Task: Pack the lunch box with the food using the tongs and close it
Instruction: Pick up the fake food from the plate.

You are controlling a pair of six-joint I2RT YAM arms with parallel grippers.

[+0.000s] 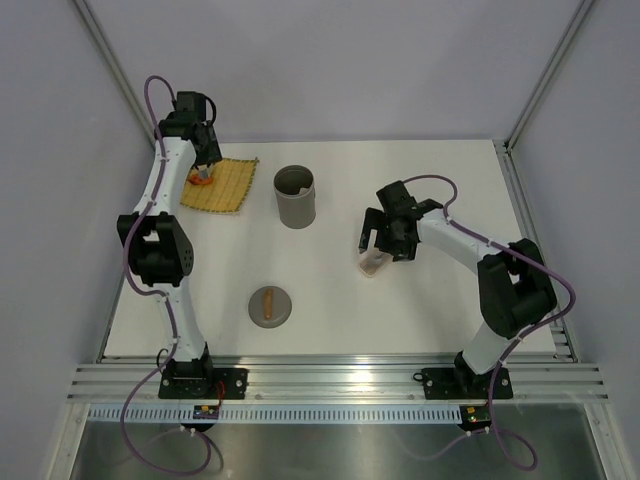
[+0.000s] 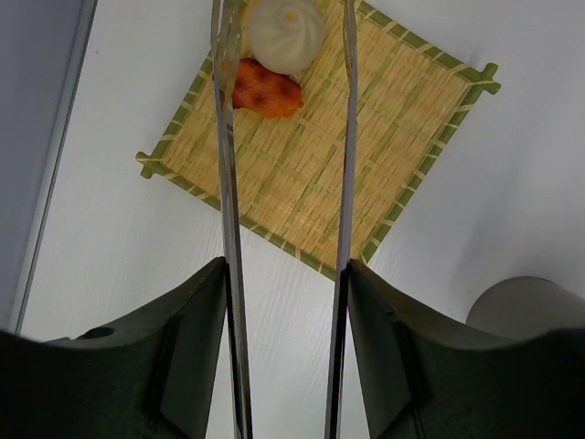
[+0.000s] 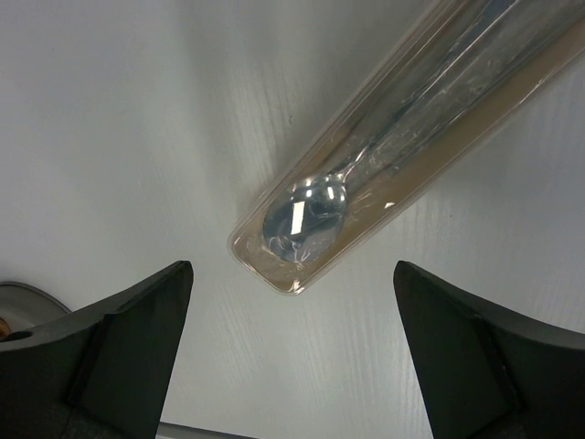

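Two pieces of food (image 2: 274, 69) lie touching each other on a yellow woven mat (image 2: 320, 165) with green edging, at the far left of the white worktop (image 1: 420, 300). One is a round white bun (image 2: 286, 35) with a small yellow dot on top. The other is a rough orange-red chunk (image 2: 267, 91) just beside it.

The left tool (image 2: 285, 274) hangs over the mat and holds the tongs (image 2: 228, 183), one thin silver arm lying against the inner face of each dark finger. The two arms run nearly parallel and apart towards the food. The left arm crosses the edge of the orange-red chunk, while the right arm stands clear of the bun, so both pieces sit between the arms and are not pinched.

To the right of the mat stands the lunch box (image 1: 295, 196), an upright grey matte cylinder with its mouth open. Its round grey lid (image 1: 270, 305) with a brown handle lies flat near the front edge, well apart from it.

Further right, the right tool (image 3: 292, 274) hovers with its fingers spread wide and holding nothing. Below it lies a pale, clear oblong cutlery case (image 3: 402, 155), set slantwise, with the bowl of a metal spoon (image 3: 304, 212) showing through its rounded end.
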